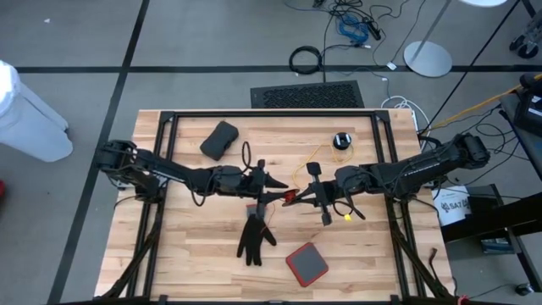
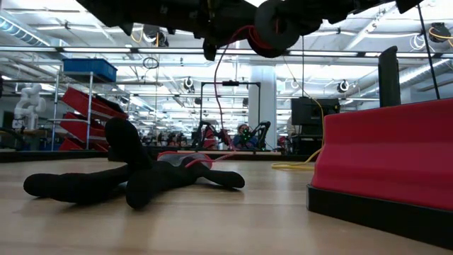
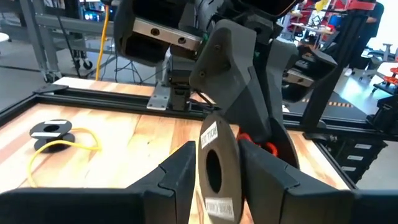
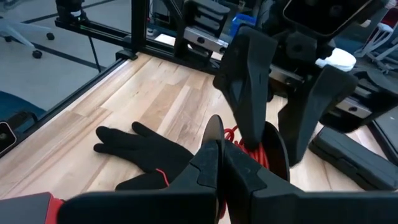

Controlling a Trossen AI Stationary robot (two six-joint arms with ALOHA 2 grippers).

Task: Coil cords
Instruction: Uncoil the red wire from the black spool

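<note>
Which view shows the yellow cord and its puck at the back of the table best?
The left wrist view: the yellow cord lies looped beside its black puck, close and unblocked. The high view shows it small. The low view catches only a yellow strand behind the red case. The right wrist view misses it.

Light fell evenly from overhead, and the wooden table [image 1: 203, 254] read bright with only soft, short shadows under the arms. At table height, rows of ceiling strip lights [image 2: 141, 53] glared white across the hall behind, and the black glove [image 2: 127, 177] lay as a dark, nearly featureless shape. The red case [image 2: 386, 152] loomed soft and out of focus at the near edge. Both wrist views showed their own fingers blurred up close.
</note>
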